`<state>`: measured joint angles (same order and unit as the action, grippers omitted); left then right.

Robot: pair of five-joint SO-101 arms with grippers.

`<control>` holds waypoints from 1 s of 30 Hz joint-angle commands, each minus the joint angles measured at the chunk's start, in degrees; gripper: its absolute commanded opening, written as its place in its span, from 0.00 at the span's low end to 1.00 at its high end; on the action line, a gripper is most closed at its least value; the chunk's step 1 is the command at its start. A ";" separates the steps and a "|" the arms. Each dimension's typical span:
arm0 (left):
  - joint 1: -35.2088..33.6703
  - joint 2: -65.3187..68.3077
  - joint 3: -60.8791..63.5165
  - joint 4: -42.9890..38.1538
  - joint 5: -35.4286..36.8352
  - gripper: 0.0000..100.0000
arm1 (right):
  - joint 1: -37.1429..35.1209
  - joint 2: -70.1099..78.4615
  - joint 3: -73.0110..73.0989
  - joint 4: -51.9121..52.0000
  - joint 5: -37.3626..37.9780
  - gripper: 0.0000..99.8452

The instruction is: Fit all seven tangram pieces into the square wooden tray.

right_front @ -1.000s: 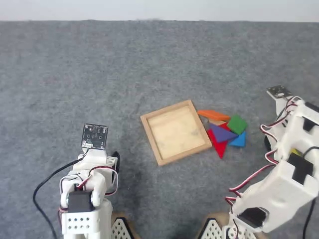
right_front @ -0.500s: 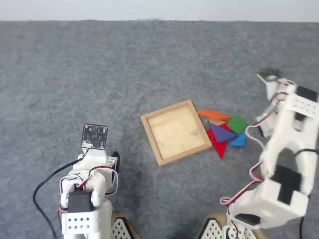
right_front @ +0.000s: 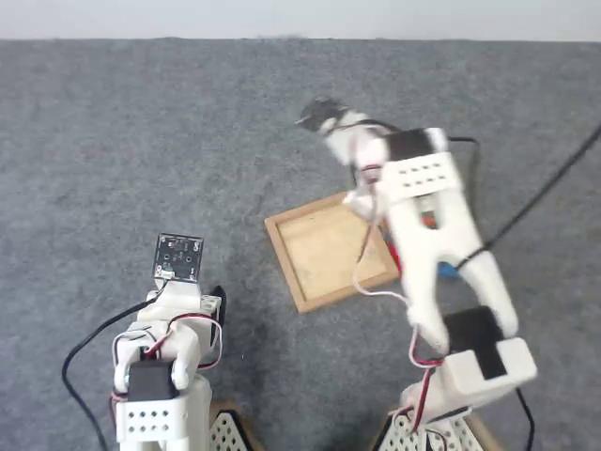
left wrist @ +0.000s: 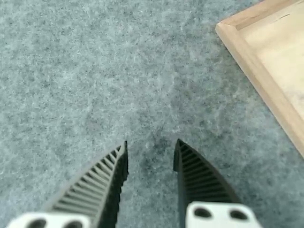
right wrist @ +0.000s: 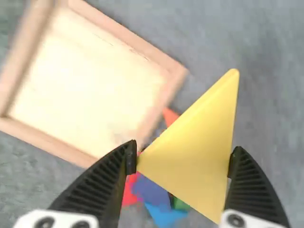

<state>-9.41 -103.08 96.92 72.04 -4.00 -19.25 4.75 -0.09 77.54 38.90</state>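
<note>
**A:** What are we holding, and which way is the tray from our jaws?

**B:** Our right gripper (right wrist: 183,159) is clamped on the yellow triangle (right wrist: 197,142), a finger on either side, with its long tip pointing out ahead of the jaws. The wooden tray (right wrist: 164,99) isn't beneath it. It lies off to one side, past one finger, with its corner just beside the triangle's edge. Straight under the jaws we see the loose pieces (right wrist: 152,192).

**A:** So we go sideways?

**B:** We judge so: across the rim, over the bare floor of the tray, then down, probably turning an edge along a wall.

**A:** And our other arm?

**B:** Our left gripper (left wrist: 151,145) stands parted and empty over the carpet (left wrist: 95,71). The tray's corner is ahead and to one side, well apart from it. The right arm is nearer.
</note>
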 commanded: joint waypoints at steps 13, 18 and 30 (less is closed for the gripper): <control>0.09 -1.58 -0.48 0.53 -0.35 0.15 | -14.46 16.31 -10.64 -3.03 12.57 0.26; 0.09 -1.58 -0.48 0.53 -0.35 0.15 | -16.13 18.15 -10.64 -2.42 19.69 0.26; 0.09 -1.58 -0.48 0.53 -0.35 0.15 | -15.52 22.55 -10.73 -2.42 27.96 0.27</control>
<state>-9.41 -103.08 96.92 72.04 -4.00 -34.81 28.22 -7.21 75.52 65.36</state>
